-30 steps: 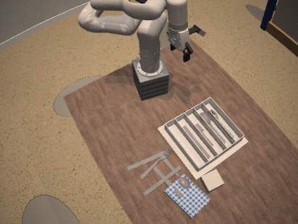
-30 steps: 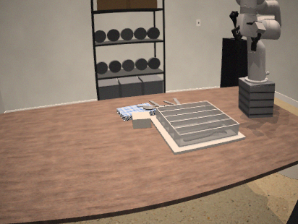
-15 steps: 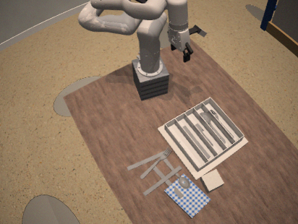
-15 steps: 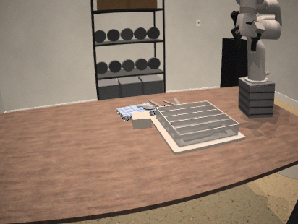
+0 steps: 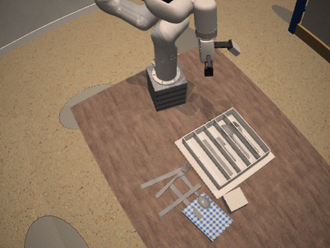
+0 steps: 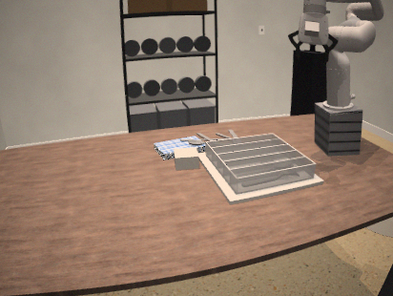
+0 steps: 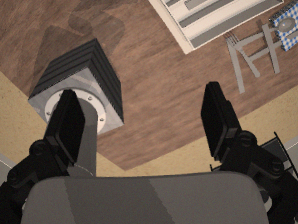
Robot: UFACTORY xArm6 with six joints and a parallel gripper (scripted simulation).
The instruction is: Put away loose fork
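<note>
The loose fork [image 5: 165, 188] [image 7: 234, 66] lies on the table in a heap of crossed grey cutlery, left of the tray's near corner, with its tines toward the tray. The grey slotted tray [image 5: 199, 164] [image 6: 272, 177] [image 7: 218, 7] stands on a white mat and holds grey cutlery in its long slots. The outermost right slot seems to hold the forks [image 5: 246, 140]. My gripper [image 5: 208, 72] [image 6: 313, 45] [image 7: 140, 100] is open and empty. It hangs high in the air beside the arm's base, far from the tray and the fork.
A blue checked cloth [image 5: 214, 222] [image 6: 167, 145] [image 7: 289, 12] with a spoon [image 5: 204, 202] on it lies next to the heap. A small pale box [image 5: 235, 200] [image 6: 186, 158] stands at the tray's near end. The arm's dark base block [image 5: 167, 90] [image 6: 338, 129] stands on the table.
</note>
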